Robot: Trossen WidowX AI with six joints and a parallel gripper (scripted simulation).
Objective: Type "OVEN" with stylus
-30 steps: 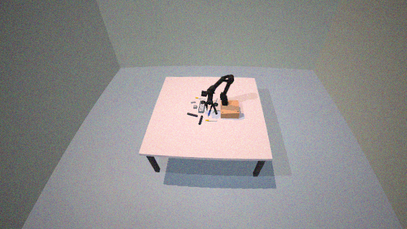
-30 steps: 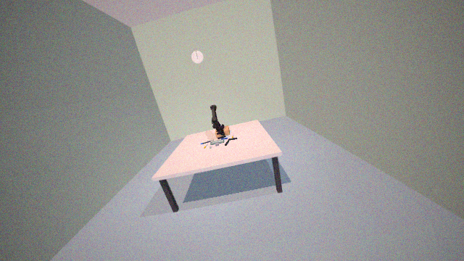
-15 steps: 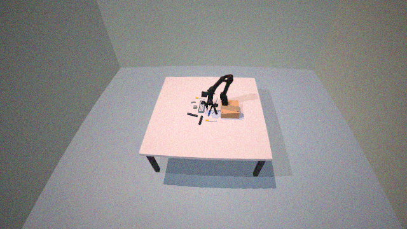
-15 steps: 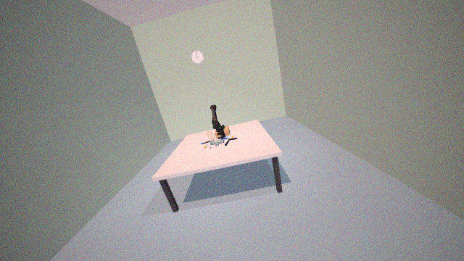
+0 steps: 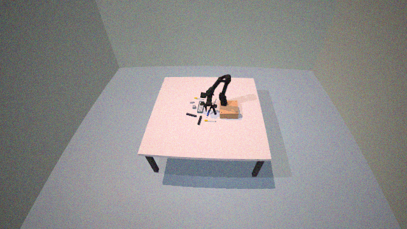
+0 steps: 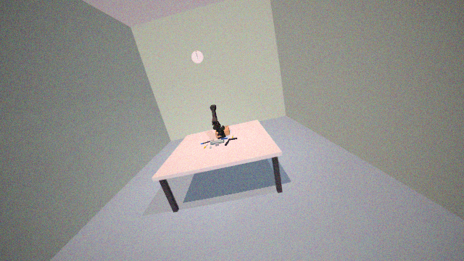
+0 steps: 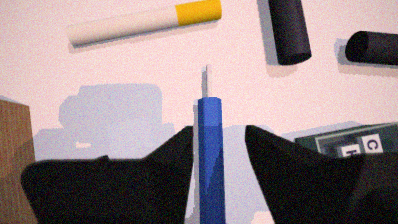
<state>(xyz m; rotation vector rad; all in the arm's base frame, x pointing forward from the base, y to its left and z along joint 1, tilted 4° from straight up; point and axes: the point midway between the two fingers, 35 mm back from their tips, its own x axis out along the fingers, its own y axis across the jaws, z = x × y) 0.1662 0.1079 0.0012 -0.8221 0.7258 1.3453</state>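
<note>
The blue stylus (image 7: 211, 160) (image 5: 208, 113) lies on the desk, its thin metal tip pointing away from the gripper in the wrist view. My gripper (image 7: 219, 132) (image 5: 208, 111) is open around the stylus. One black finger is on each side, with a gap on both sides and a wider one on the right. The stylus's rear end is out of the wrist view. The keyboard (image 7: 327, 143) (image 5: 200, 109) (image 6: 217, 142) is at the right edge of the wrist view, mostly hidden by the right finger; the C key shows.
A white pen with a yellow end (image 7: 145, 24) (image 5: 210, 121) lies beyond the stylus tip. Two black cylinders (image 7: 290, 32) (image 7: 375, 48) lie to its right. The wooden block (image 7: 14, 150) (image 5: 229, 114) stands left of the gripper in the wrist view.
</note>
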